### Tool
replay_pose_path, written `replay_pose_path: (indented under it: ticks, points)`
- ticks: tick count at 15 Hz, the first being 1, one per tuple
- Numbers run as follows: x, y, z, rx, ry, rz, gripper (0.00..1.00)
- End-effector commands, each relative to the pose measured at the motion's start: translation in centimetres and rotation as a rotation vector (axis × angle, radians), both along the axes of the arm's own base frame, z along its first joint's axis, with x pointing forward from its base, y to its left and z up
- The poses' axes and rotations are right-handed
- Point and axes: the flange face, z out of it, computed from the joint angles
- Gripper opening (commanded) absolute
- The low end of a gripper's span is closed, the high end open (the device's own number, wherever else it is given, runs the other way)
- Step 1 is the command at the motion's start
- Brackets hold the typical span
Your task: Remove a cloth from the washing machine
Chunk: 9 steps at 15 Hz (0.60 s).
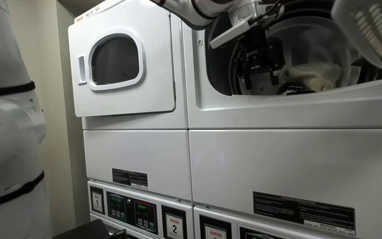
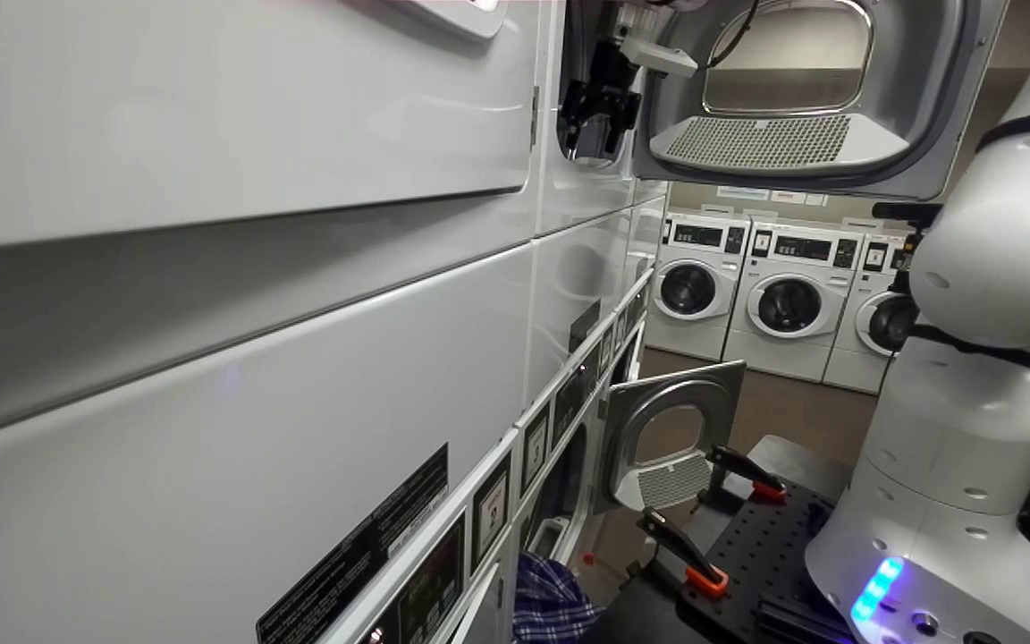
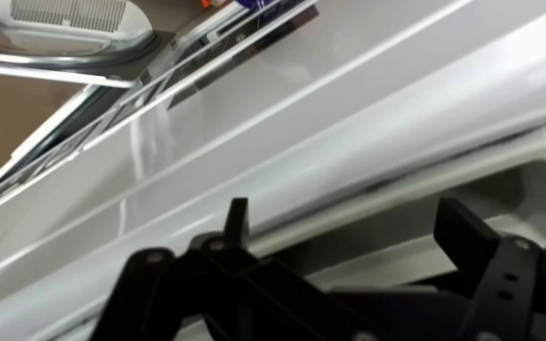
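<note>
The upper machine (image 1: pixel 277 111) has its round mouth open; its front also shows in an exterior view (image 2: pixel 585 199). Inside the drum lie a cream cloth (image 1: pixel 313 74) and a black cloth with white marks (image 1: pixel 293 89). My gripper (image 1: pixel 260 81) is open and empty at the mouth, fingers pointing down, to the left of the cream cloth in that view and apart from it. The gripper also shows in an exterior view (image 2: pixel 593 143) and in the wrist view (image 3: pixel 344 213), with its fingers wide apart over the machine's rim. The wrist view shows neither drum cloth.
The open upper door (image 2: pixel 935 152) hangs beside the arm, its perforated panel (image 1: pixel 373 30) near the mouth. A closed door (image 1: pixel 158 83) stands on the neighbouring machine. Below, a lower door (image 2: pixel 721 402) is open and a blue plaid cloth (image 2: pixel 551 599) hangs out.
</note>
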Motion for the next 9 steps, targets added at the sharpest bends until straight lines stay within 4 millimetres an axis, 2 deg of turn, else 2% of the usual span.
replay_pose_path:
  ticks: [1, 5, 9]
  points:
    - [5.7, -0.3, -0.2, -0.024, -0.076, 0.094, 1.00]
    - [10.5, 0.2, -0.9, -0.035, -0.183, 0.154, 1.00]
    - [14.2, 0.4, -1.1, -0.034, -0.282, 0.168, 1.00]
